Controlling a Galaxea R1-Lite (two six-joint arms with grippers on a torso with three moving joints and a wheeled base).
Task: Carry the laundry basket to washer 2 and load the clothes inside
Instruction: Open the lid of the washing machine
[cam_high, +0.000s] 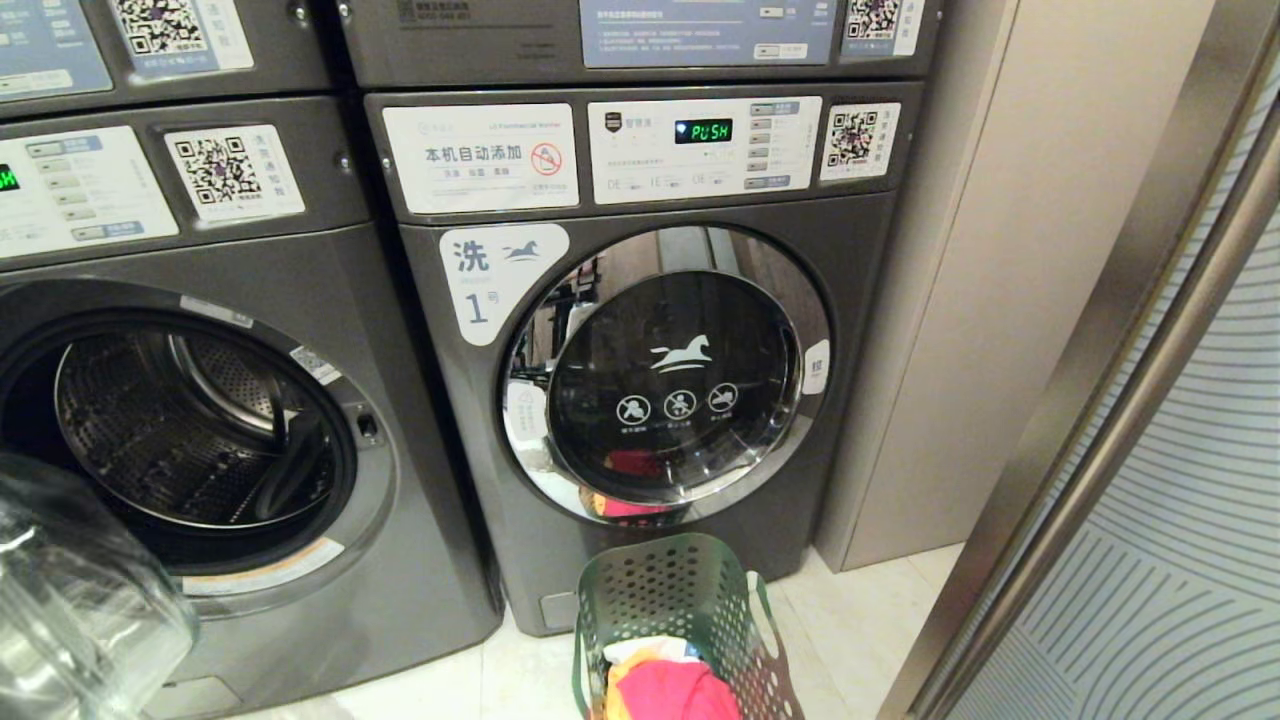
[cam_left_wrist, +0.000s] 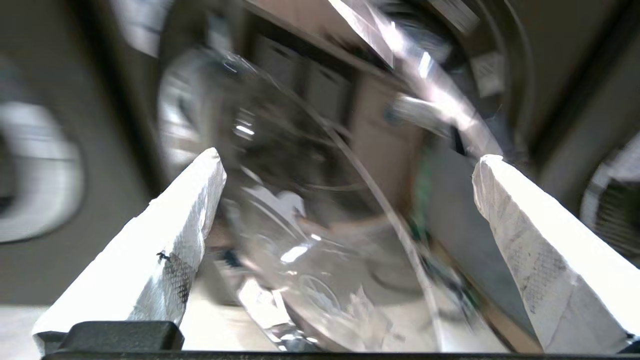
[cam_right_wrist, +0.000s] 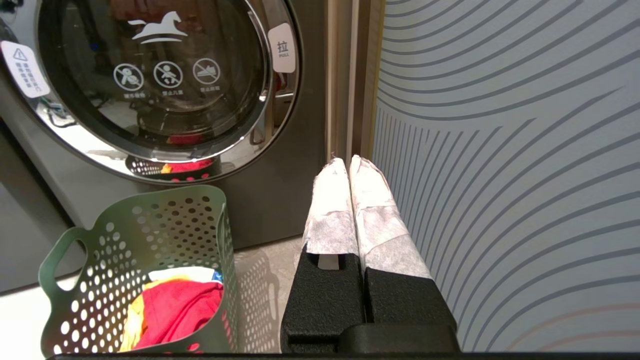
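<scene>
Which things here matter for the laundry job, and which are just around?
Job: laundry basket; clothes in it; open washer on the left (number not visible); its glass door; left gripper, fingers open, by that door.
Just around: washer 1, door closed; striped wall panel; right gripper, shut, parked.

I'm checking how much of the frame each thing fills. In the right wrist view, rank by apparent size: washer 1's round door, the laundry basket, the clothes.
1. washer 1's round door
2. the laundry basket
3. the clothes
</scene>
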